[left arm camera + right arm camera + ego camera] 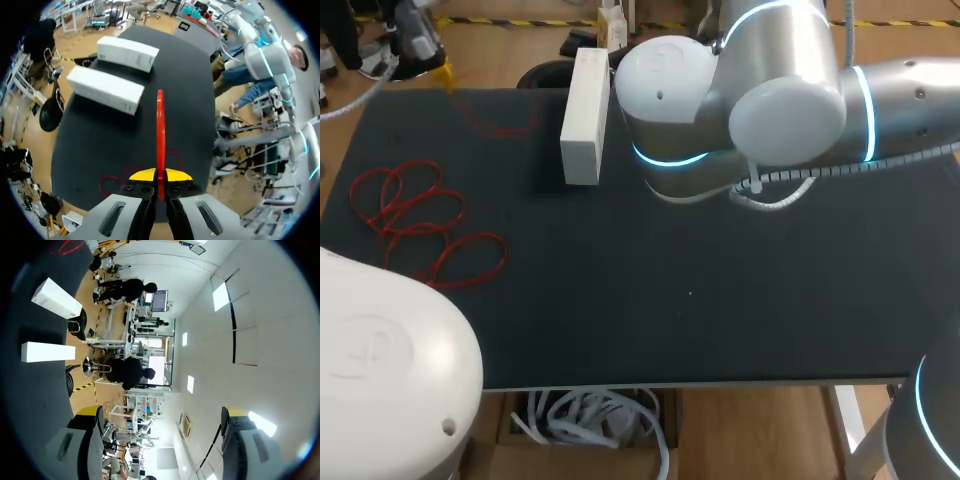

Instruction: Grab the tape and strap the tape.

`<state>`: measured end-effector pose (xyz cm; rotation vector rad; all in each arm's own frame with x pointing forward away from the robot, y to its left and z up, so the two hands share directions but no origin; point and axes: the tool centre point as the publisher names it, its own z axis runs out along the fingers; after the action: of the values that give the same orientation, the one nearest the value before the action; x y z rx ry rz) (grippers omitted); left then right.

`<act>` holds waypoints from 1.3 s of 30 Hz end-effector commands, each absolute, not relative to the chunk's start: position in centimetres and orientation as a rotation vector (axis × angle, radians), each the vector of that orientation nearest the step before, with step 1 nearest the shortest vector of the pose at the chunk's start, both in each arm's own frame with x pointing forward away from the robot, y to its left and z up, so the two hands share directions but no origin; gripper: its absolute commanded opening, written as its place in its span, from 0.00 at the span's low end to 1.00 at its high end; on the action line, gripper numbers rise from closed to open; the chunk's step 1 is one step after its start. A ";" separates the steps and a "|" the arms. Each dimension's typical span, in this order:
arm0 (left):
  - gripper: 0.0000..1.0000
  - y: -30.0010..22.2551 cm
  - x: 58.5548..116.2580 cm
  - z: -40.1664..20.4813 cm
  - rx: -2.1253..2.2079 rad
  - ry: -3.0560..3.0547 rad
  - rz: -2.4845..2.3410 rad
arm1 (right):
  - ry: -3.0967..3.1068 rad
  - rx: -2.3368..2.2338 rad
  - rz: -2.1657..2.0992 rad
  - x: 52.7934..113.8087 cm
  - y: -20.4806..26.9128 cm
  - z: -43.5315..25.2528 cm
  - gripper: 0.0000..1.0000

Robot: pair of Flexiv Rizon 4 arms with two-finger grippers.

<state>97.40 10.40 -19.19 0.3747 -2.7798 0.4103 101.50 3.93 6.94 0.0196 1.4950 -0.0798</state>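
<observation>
Tape [160, 130] clamped between left fingers [142, 175]; right fingers [89, 411] wide apart; white boxes [106, 89]: print, if any, illegible.

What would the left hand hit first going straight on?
Probably only the table: the left hand, shut on the red strap, points just beside the nearer white box. Depth is unclear.

ties [420, 222] left on table [720, 300], box [585, 115] behind (well apart)
</observation>
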 end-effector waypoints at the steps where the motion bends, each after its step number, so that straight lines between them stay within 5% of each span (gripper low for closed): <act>1: 0.00 12.6 98.3 -20.0 0.354 -2.623 0.344 | 1.501 0.017 -0.080 101.5 3.8 7.2 1.00; 20: 0.00 21.7 95.5 -24.6 0.527 -2.554 0.324 | 1.501 0.017 -0.080 101.5 3.8 7.2 1.00; 21: 0.09 21.7 95.6 -24.6 0.519 -2.558 0.328 | 1.501 0.017 -0.080 101.5 3.8 7.2 1.00; 22: 0.33 21.8 95.7 -24.6 0.515 -2.559 0.329 | 1.501 0.017 -0.080 101.5 3.8 7.2 1.00; 23: 0.74 21.8 95.8 -24.5 0.504 -2.559 0.331 | 1.501 0.017 -0.080 101.5 3.8 7.2 1.00; 24: 1.00 21.8 95.9 -24.5 0.499 -2.561 0.335 | 1.501 0.017 -0.080 101.5 3.8 7.2 1.00; 39: 1.00 21.8 95.9 -24.5 0.499 -2.561 0.335 | 1.501 0.017 -0.080 101.5 3.8 7.2 1.00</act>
<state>96.07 21.86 -24.49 0.4985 -2.5583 0.3368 101.52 3.92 6.94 0.0196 1.4950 -0.0797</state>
